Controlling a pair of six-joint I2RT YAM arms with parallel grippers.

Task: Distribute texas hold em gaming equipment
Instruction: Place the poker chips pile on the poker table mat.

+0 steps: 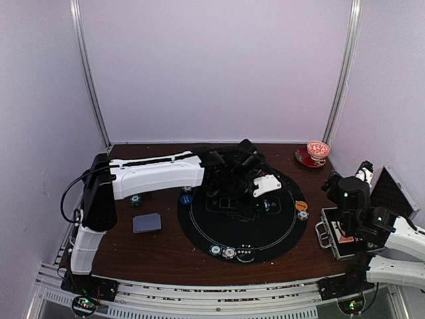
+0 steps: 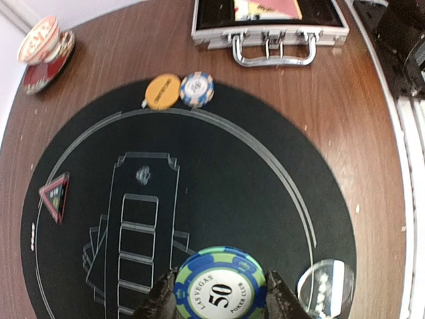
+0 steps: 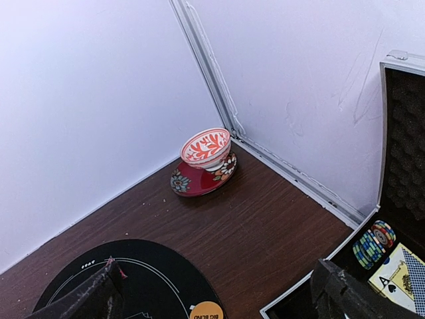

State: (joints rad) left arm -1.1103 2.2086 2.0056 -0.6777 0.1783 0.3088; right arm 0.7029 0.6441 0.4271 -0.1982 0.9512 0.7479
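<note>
My left gripper (image 2: 219,300) is shut on a blue-and-green "50" poker chip (image 2: 220,284), held edge to edge just above the black round mat (image 2: 265,179). From above, that gripper (image 1: 264,199) hangs over the mat's right half. An orange disc (image 2: 163,91) and a white-and-blue chip (image 2: 196,88) lie side by side at the mat's rim. A red triangle marker (image 2: 56,195) sits on the mat. Grey-blue cards (image 1: 147,222) lie left of the mat. My right gripper (image 3: 216,299) stands open by the open case (image 1: 345,232), nothing between its fingers.
A red-patterned cup and saucer (image 1: 317,153) stand at the back right corner. The metal case (image 2: 269,26) holds stacked chips (image 3: 373,242) and cards. Two chips (image 1: 230,252) sit at the mat's front rim, a blue disc (image 1: 186,198) at its left rim. A clear disc (image 2: 325,286) lies beside my left fingers.
</note>
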